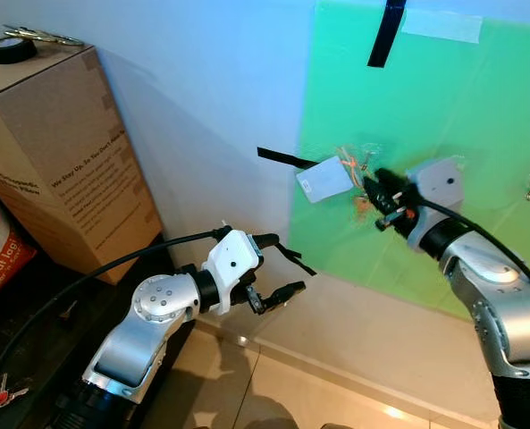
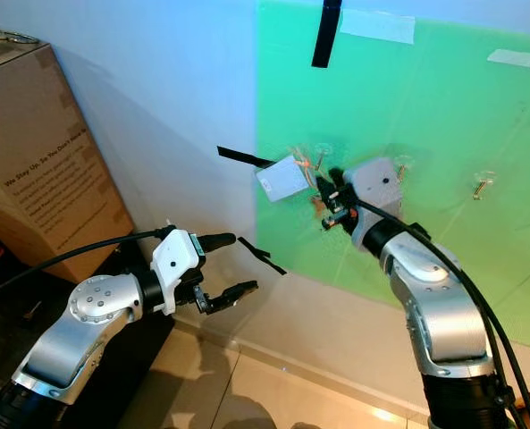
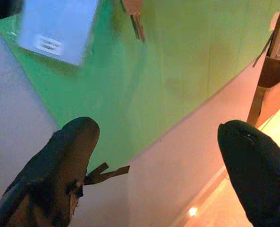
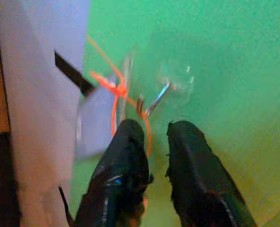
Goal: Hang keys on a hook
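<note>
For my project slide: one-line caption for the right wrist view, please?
Right gripper nearly closed at the green board, the orange key string already hanging on a clear hook.

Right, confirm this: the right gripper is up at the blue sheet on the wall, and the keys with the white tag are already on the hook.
One thing is wrong: the sheet is green, not blue, as the left eye view shows. The rest holds: the right gripper is up at it, and the keys with the white tag are already on the hook.
</note>
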You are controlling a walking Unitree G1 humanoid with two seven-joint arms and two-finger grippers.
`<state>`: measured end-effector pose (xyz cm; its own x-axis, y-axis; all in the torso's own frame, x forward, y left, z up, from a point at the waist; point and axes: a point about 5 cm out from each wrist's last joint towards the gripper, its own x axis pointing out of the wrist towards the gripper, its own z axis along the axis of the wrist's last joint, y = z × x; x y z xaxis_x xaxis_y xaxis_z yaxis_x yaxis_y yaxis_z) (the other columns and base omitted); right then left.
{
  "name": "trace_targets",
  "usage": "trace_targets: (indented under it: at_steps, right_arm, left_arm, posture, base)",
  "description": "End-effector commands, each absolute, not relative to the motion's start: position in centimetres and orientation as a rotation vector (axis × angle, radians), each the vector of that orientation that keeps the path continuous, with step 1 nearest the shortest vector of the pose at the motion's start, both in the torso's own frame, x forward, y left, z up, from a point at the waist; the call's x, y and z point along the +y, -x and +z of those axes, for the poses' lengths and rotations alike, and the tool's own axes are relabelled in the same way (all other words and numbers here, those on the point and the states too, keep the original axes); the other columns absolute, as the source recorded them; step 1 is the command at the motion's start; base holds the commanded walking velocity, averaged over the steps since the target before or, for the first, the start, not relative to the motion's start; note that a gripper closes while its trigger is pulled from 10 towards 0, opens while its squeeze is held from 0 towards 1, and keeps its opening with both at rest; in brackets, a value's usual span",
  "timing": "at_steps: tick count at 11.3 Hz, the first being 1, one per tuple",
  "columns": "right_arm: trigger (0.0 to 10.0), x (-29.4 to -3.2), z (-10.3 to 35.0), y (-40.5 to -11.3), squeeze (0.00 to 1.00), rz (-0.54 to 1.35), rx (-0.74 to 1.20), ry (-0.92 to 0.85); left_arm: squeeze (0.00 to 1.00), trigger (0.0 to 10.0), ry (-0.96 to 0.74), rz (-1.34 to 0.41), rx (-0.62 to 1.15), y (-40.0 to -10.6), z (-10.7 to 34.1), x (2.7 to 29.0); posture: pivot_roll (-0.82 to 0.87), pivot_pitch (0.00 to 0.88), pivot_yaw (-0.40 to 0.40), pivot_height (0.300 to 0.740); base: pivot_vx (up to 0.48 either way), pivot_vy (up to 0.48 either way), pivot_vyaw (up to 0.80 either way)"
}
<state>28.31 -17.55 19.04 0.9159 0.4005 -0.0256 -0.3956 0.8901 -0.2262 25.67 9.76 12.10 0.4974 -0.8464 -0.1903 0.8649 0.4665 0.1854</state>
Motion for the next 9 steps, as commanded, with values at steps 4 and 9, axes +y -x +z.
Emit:
trace_targets:
  at_steps: [4, 9]
  right_arm:
    - [10.0, -17.4, 20.6, -27.3, 1.0, 0.445, -0.133, 0.147]
    - [10.0, -17.0, 19.3, -24.5, 1.0, 0.355, -0.098, 0.088]
  left_arm:
    - [0.0, 10.0, -0.265, -1.062, 0.049, -26.1, 12.8, 9.8]
    - [0.0, 10.0, -0.252, -0.908, 0.05, -25.6, 12.6, 11.5]
  posture:
    - [-0.16, 0.0, 0.037, 0.74]
    - [-0.15, 0.0, 0.022, 0.74]
  base:
    - [0.0, 0.0, 0.0]
    - [0.0, 0.0, 0.16]
